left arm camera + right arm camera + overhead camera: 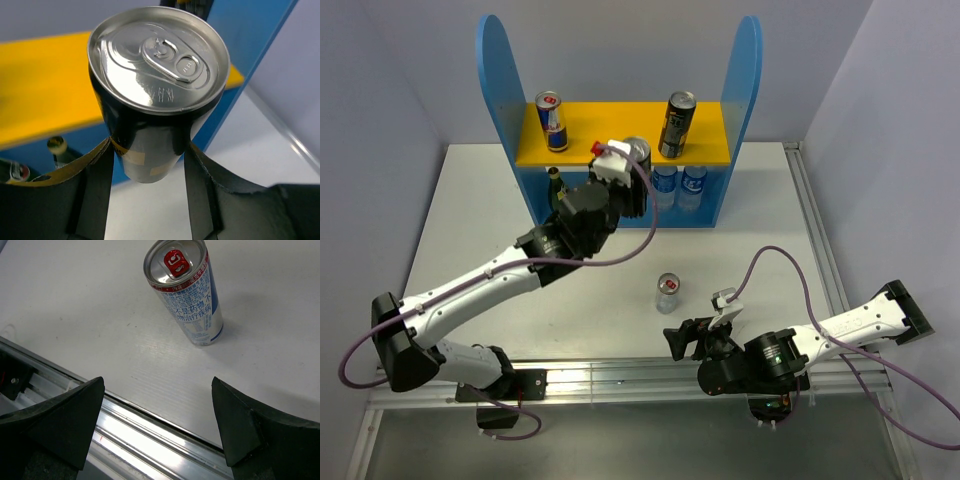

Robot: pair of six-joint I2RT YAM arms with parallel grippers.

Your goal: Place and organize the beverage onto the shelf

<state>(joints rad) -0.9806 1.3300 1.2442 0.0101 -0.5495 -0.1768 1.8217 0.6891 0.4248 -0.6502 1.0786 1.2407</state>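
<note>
My left gripper (pixel 628 165) is shut on a tall dark can (pixel 150 145) with a silver top, and holds it upright in the air in front of the shelf's yellow upper board (pixel 620 150). A blue-silver can (pixel 551 120) stands at the left of that board and another tall dark can (pixel 676 125) at its right. On the lower level, a green bottle (pixel 557 185) stands at the left. A silver slim can (pixel 187 295) stands on the table, just beyond my right gripper (pixel 157 415), which is open with nothing between its fingers.
Two small clear bottles with blue labels (pixel 678 186) stand on the lower level at the right. The shelf's tall blue side panels (pixel 498 90) flank both levels. A metal rail (pixel 620 378) runs along the table's near edge, under my right gripper.
</note>
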